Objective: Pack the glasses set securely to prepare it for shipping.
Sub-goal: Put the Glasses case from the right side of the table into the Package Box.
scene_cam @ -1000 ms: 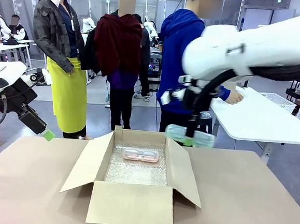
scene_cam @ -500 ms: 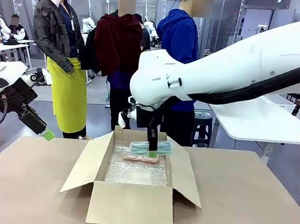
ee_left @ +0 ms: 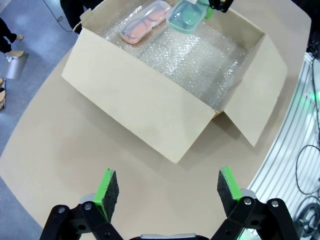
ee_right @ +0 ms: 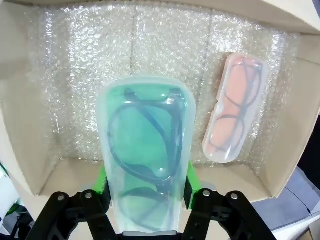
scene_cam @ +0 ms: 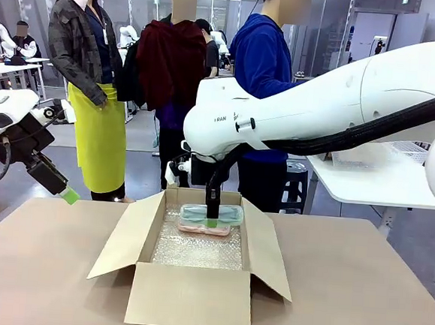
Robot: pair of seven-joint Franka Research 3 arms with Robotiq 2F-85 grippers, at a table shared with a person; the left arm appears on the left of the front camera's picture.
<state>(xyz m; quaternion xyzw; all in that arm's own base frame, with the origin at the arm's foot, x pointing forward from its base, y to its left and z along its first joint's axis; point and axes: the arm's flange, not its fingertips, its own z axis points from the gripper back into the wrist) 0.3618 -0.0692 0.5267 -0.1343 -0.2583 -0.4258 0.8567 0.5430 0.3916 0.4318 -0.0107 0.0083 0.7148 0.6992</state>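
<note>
An open cardboard box [scene_cam: 189,296] lined with bubble wrap [ee_right: 130,55] stands mid-table. A pale pink glasses case [scene_cam: 197,227] [ee_right: 234,122] [ee_left: 145,22] lies on the lining at the box's far end. My right gripper [scene_cam: 211,218] [ee_right: 145,187] hangs inside the box, shut on a mint green glasses case [scene_cam: 225,213] [ee_right: 144,145] [ee_left: 186,15] held just above the pink one. My left gripper [ee_left: 164,187] is open with nothing between its fingers, off the table's left side [scene_cam: 63,189], looking down at the box.
The box's flaps [scene_cam: 121,238] [scene_cam: 271,249] splay out to both sides. A person in a blue hoodie [scene_cam: 263,61] stands behind the far edge of the table [scene_cam: 373,295]. A white table [scene_cam: 375,175] stands at the back right.
My right arm swung left from the box's far right and came down into the box with the mint green case. The left arm stayed still.
</note>
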